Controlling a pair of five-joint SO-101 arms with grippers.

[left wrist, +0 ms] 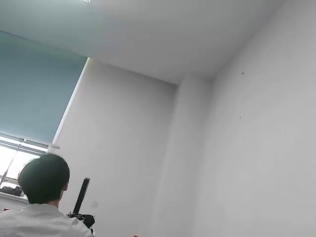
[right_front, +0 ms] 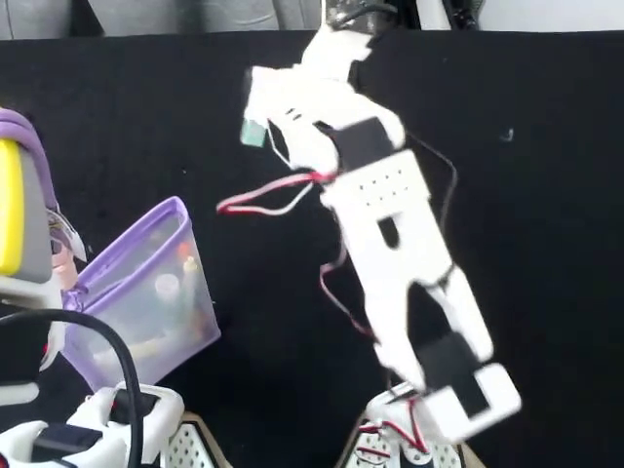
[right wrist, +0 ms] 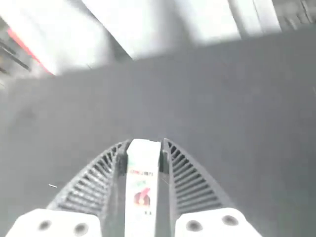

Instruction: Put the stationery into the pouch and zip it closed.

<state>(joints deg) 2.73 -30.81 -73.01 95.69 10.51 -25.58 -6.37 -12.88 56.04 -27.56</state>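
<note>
Black table [right_front: 546, 244] spans the high view. Right arm [right_front: 390, 244] stretches from 5 o'clock up to 11 o'clock. Pouch [right_front: 146, 292] is at 8 o'clock, propped up tilted w/ its purple rim on top. It's see-through, w/ some stationery [right_front: 168, 285] already inside. Left arm [right_front: 19, 234] sits at the 9 o'clock edge just beside the pouch; we can't tell if its hand is open, closed or holding the pouch. Right gripper [right wrist: 143, 148] is clamped on a white block [right wrist: 142, 187], prob an eraser or similar, jaws pinching its two long sides w/ the end poking out past the tips. The gripper is well apart from the pouch, over the far side of the table. Handling, our read: the block is light and stiff and its smooth face could slip, so the side pinch looks fine, no need to squeeze harder. The pouch is thin soft film, floppy, and the mouth will likely fold shut if unsupported. We'd hold it by the stiffer purple rim near one end, not the wall. The zip pull is too small to make out.
</note>
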